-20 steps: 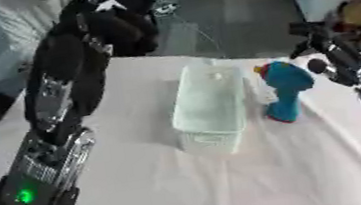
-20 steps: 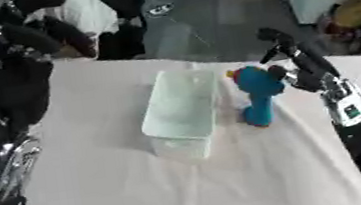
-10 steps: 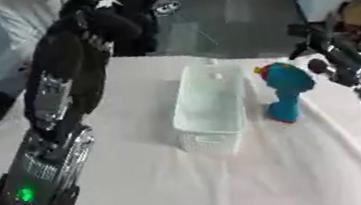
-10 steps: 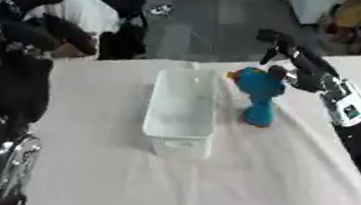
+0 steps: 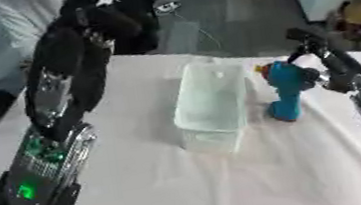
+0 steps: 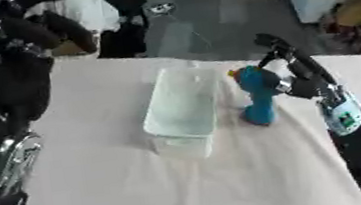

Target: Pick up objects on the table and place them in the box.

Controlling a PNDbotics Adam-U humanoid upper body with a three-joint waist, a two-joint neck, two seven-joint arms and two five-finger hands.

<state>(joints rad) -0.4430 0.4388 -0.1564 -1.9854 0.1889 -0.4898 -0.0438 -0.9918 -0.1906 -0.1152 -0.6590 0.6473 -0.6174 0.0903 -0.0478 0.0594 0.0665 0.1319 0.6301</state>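
Right robot hand reaches in from the right, touching the upright blue toy drill; finger state cannot be told. Drill stands just right of the clear box on the white bench. Left robot hand raised, fingers curled, empty. No legible writing.

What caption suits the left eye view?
Right hand beside upright blue drill-shaped toy, right of clear plastic box; left hand raised.

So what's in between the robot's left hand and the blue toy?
The clear plastic box sits between the left hand and the blue toy, on the white tablecloth. The left eye view shows it best.
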